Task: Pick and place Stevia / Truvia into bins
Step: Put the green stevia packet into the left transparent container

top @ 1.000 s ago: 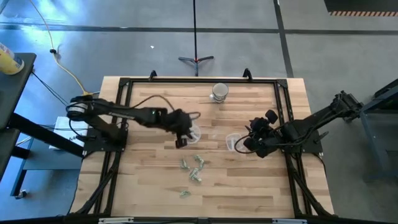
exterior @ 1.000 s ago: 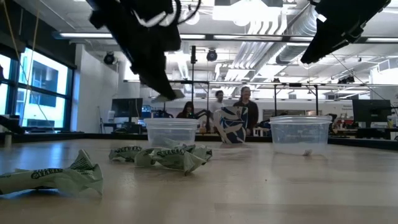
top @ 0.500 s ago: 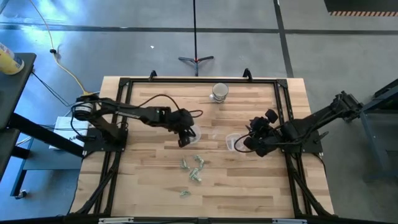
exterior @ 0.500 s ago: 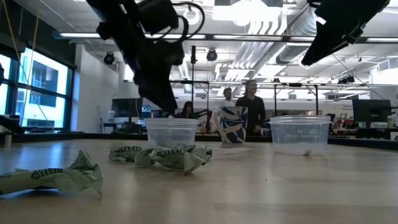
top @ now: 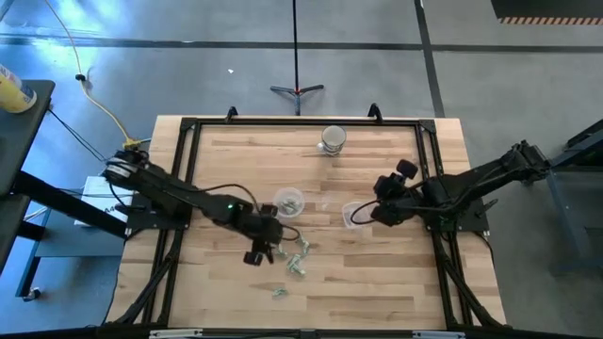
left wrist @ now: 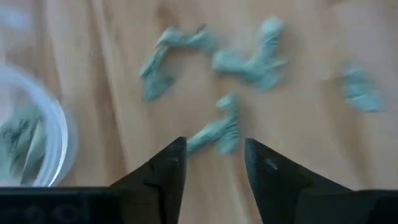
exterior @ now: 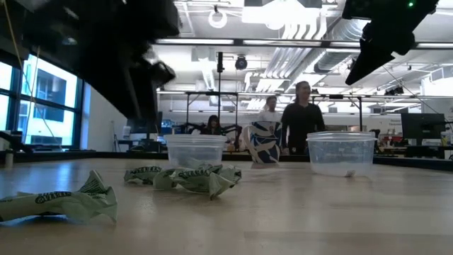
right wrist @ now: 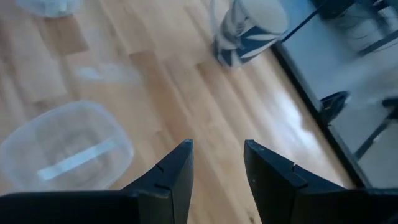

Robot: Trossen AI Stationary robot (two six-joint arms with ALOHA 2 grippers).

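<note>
1. I see the Stevia packets (top: 294, 256) as small, crumpled, pale green and white wrappers, loosely clustered on the bench (top: 377, 292) just in front of the round clear cup (top: 288, 201).
2. That cup already holds a packet; the second clear cup (top: 356, 216) stands to its right.
3. My left end effector (top: 258, 252) hangs over the cluster, fingers parted, holding nothing.
4. My right end effector (top: 381, 200) hovers beside the second cup, also parted and empty.
5. A blue-patterned jar (top: 332, 139) stands behind both cups.
</note>
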